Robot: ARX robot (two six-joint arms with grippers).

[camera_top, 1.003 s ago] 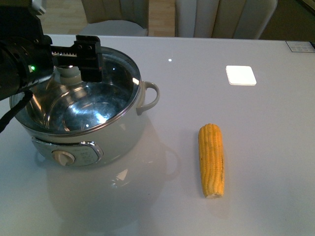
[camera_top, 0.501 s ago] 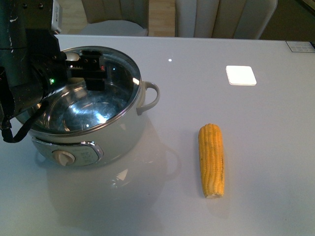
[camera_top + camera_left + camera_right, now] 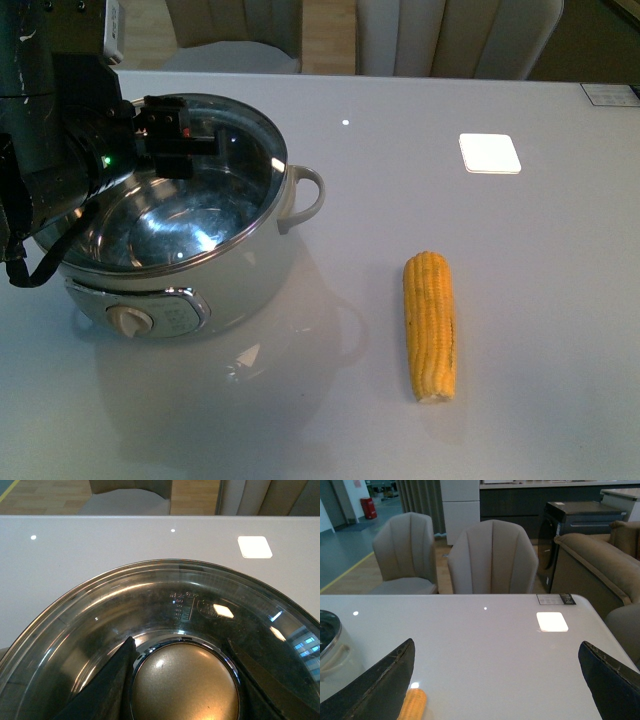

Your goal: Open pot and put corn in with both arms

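Directly beneath the left end effector the glass lid is seen, seated on the cream-white pot. The lid's round knob is flanked by the two dark fingers, one at each side and very close to its chrome collar. Whether the knob is actually clamped cannot be told. Well apart from that end effector, beyond the pot's loop handle, the corn is laid flat on the bench, with its pale cut end turned toward the robot. The right end effector is held spread wide above the bench, and nothing is gripped between its fingers. One end of the corn is seen on the bench just beside one of them, not touched by it.
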